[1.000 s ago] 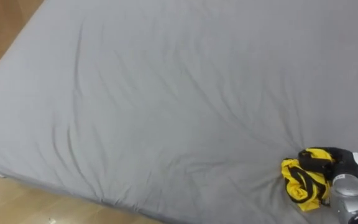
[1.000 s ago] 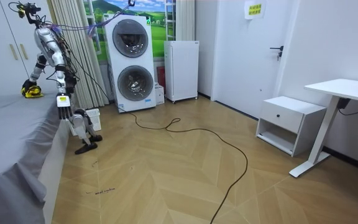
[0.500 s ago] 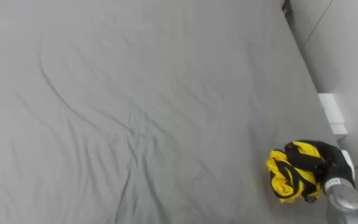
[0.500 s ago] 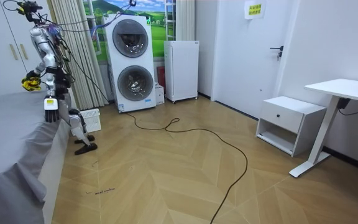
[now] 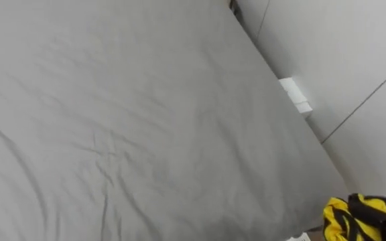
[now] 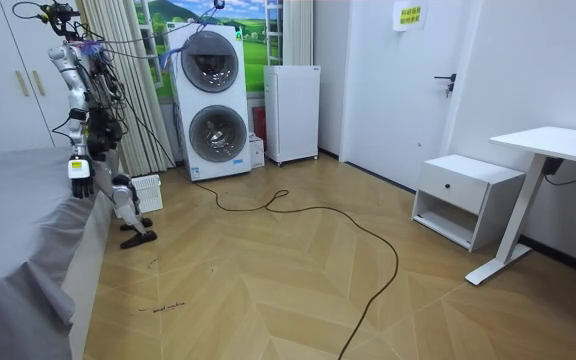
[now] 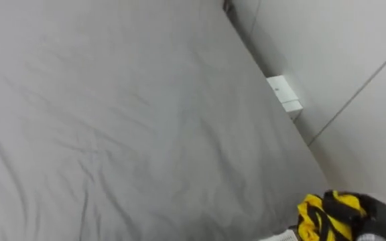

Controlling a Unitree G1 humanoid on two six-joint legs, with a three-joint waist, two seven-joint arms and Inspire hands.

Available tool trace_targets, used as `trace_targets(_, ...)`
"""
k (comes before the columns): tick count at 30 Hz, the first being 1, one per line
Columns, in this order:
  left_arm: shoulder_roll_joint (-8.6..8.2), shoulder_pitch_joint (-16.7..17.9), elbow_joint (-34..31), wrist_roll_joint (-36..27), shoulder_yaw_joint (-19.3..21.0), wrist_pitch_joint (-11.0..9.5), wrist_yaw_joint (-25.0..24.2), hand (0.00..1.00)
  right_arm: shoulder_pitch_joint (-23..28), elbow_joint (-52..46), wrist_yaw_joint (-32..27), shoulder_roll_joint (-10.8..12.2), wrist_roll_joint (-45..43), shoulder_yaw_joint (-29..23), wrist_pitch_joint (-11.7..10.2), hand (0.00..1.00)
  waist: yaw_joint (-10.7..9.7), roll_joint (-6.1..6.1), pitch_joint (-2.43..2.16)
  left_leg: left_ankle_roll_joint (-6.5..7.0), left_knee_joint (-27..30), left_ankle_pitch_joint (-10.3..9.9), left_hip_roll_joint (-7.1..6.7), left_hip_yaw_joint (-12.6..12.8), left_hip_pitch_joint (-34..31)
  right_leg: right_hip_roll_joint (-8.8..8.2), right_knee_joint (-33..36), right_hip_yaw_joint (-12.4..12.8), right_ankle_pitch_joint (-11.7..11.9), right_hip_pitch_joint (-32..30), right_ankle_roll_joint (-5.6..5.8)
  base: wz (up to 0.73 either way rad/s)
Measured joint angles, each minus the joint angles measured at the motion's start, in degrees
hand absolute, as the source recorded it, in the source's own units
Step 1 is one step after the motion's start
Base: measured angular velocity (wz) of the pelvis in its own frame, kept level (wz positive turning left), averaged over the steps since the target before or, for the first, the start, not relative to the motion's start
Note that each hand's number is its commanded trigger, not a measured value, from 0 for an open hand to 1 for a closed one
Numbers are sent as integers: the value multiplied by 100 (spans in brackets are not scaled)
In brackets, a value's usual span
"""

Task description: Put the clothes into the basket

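Garment (image 7: 311, 221) clutched in right hand (image 7: 374, 224), grey bed (image 7: 146, 120)

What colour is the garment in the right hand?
Yellow with black parts; the garment shows best in the right eye view.

You have one garment (image 7: 317, 219) on record: a crumpled bundle of bright yellow cloth with black panels, bunched so tightly that its cut cannot be read. It shows at the lower right of the eye views, by the edge of the bed (image 7: 146, 120), clutched in the right hand (image 7: 380, 226). Your basket (image 6: 147, 191) is small, white and slatted. It stands upright on the wood floor (image 6: 268, 280) beside the bed, by the robot's feet.
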Motion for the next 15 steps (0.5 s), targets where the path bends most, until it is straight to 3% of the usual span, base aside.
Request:
trace_targets(5, 0, 52, 1, 0, 41, 159, 14, 0, 176, 111, -11, 13, 180, -110, 2, 100, -108, -2, -3, -12, -1, -20, 27, 164, 8, 52, -9, 157, 38, -51, -2, -18)
trace_targets(7, 2, 51, 1, -7, 12, 229, 10, 0, 159, 257, -12, 16, 255, -176, 1, 100, -121, 64, -3, -18, 2, -30, 70, 273, -36, 99, -141, 235, 138, -60, -9, -20)
trace_targets(15, 2, 51, 9, -55, -205, 383, -21, 0, 15, 487, -20, 19, 310, -213, 5, 100, -276, 262, -7, -18, 14, -30, 71, 406, -240, 128, -78, 370, 166, -345, -14, -8)
